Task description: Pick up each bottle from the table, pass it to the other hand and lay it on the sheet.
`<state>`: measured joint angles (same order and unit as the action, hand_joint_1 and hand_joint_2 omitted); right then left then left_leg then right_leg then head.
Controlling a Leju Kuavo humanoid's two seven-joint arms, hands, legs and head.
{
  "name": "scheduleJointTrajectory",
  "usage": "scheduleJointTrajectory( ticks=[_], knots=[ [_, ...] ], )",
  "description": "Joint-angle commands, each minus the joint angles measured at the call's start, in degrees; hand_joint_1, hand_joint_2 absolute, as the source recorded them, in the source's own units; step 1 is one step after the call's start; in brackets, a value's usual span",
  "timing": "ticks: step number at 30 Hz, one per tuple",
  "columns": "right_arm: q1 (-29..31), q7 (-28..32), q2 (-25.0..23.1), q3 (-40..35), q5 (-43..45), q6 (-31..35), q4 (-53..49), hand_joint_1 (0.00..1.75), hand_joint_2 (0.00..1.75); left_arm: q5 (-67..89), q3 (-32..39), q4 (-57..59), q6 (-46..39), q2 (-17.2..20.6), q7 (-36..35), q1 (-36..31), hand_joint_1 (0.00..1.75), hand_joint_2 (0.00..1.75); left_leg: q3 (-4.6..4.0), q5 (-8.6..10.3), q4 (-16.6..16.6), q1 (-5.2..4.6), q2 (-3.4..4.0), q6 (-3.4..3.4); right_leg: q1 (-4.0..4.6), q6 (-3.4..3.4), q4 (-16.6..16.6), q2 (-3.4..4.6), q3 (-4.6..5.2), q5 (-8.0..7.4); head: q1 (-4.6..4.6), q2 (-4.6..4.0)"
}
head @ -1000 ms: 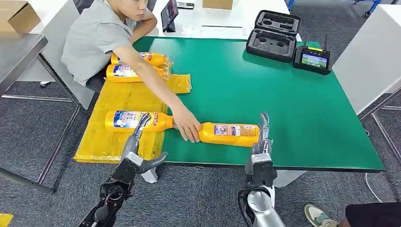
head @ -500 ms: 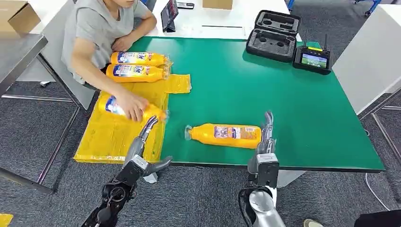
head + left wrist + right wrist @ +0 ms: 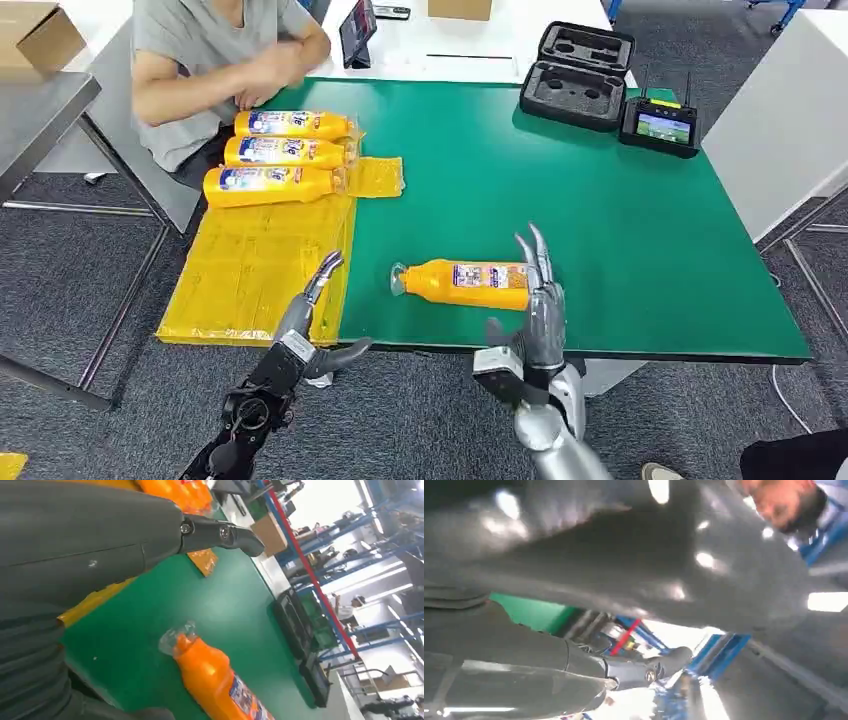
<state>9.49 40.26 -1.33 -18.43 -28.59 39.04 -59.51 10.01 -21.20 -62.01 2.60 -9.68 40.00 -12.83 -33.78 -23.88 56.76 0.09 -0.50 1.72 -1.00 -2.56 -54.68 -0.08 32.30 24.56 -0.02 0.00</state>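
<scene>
**Bottle on the table: take it at mid-body, expect a slick film**

You've got one orange bottle lying on its side on the green table, near the front edge, cap end toward the yellow sheet and clear of it.

- Look: orange plastic body, white-and-blue label around the middle, narrow neck with crinkled clear film bunched at the cap. The left wrist view shows the film as glossy.
- Handling, my read: rigid moulded plastic, probably full, so some heft, and it will roll on its side. Label and film look slippery.
- Where to grip: wrap the fat labelled section. Avoid the neck; it's thin, wrapped in loose film, and the weight would hang off it. Leave one end free for the handover.
- Right hand: fingers spread wide, holding nothing, raised just beside the bottle's base end. Contact unclear from the head view.
- Left hand: fingers out, empty, at the sheet's near corner.
- Three more bottles lie side by side at the sheet's far end, next to a seated person.
</scene>
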Motion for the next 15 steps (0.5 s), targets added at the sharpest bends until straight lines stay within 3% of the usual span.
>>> scheduleJointTrajectory(
  ticks=[1,5,15],
  knots=[
    [14.10,-0.26,7.38,2.05,0.91,-0.11,25.49,0.00,0.00,-1.11,-3.36,4.80,1.52,-0.60,0.00,-4.71,0.00,1.75,0.04,0.07,0.01,-0.02,-0.09,0.03,-0.02,0.00,0.04,-0.10,-0.09,-0.04,0.00,0.00],
    [17.75,-0.64,7.31,2.27,-3.51,-0.99,34.70,0.00,0.00,-1.00,-4.12,5.16,2.49,-0.59,0.00,-5.29,0.00,1.75,0.10,0.05,0.10,-0.02,0.05,0.06,-0.01,-0.05,0.01,0.03,-0.16,-0.09,0.00,0.00],
    [20.12,-2.74,6.29,3.96,-8.10,-3.20,36.77,0.00,0.00,-1.42,-4.56,4.96,1.72,-0.85,0.00,-6.41,0.00,1.75,0.00,0.03,0.17,-0.01,0.12,0.06,0.01,-0.05,-0.07,0.10,-0.04,-0.08,-0.02,0.00]
  ],
)
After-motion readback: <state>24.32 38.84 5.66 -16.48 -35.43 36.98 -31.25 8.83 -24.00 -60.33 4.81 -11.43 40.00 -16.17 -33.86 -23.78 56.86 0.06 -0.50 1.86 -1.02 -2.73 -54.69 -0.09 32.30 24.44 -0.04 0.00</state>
